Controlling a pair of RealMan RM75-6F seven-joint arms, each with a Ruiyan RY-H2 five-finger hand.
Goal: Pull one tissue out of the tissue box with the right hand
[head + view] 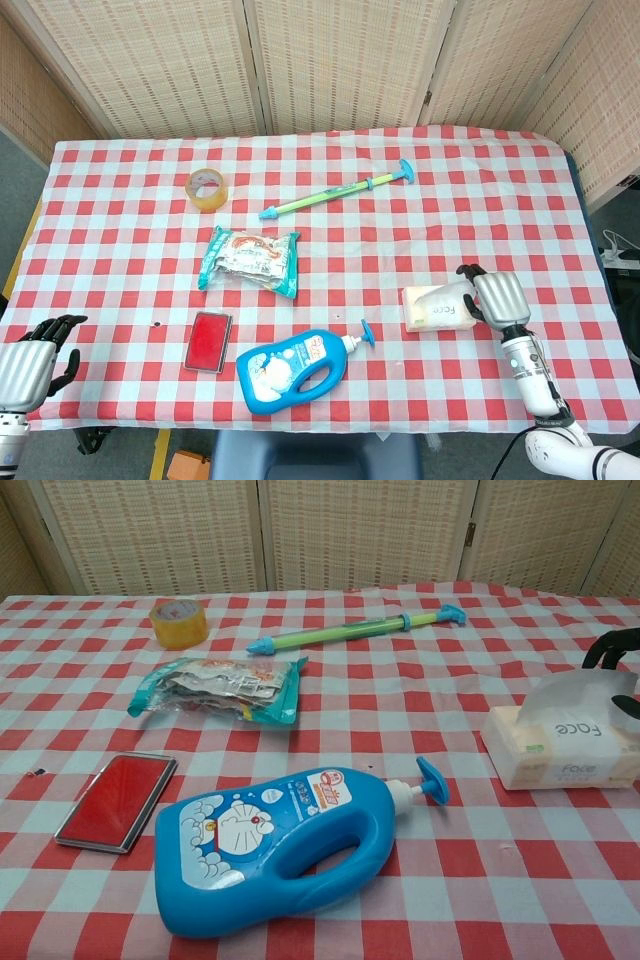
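While our right hand (497,297) hovers just beside the tissue box (438,309), on its right side, we judge the reach to be nearly done and the grasp not yet made. Its fingers (608,645) are spread and arched over the raised tissue (582,693), holding nothing that we can see. The box sits on the right part of the desk (480,190), near our edge, with the tissue standing up out of its top. Next we need to bring the fingers down onto that tissue, pinch it, and draw it upward without dragging the light box along. Our left hand (30,362) rests off the near left corner, fingers loosely curled and holding nothing.

A red-and-white checked cloth covers the desk. Also on it are a blue detergent bottle (295,370), a red case (209,341), a snack packet (250,260), a tape roll (207,188) and a green water squirter (338,193). Woven screens (330,60) close off the back.
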